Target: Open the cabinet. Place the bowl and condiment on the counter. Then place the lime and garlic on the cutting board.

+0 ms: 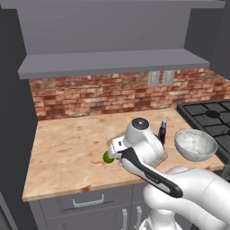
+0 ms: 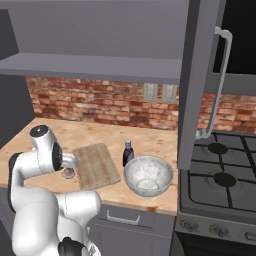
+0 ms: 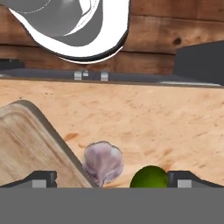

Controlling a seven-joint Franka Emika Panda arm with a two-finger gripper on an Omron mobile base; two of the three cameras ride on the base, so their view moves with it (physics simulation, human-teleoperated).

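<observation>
Green lime and the garlic bulb sit side by side on the bench, just off the cutting board. End effector hangs over them spread wide, holding nothing. Bowl and condiment bottle are already down.

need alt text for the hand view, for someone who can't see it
Looking along the open end effector, a pale garlic and a green lime sit side by side on the tan counter, between its two dark fingertips. A corner of the wooden cutting board lies beside the garlic.
</observation>
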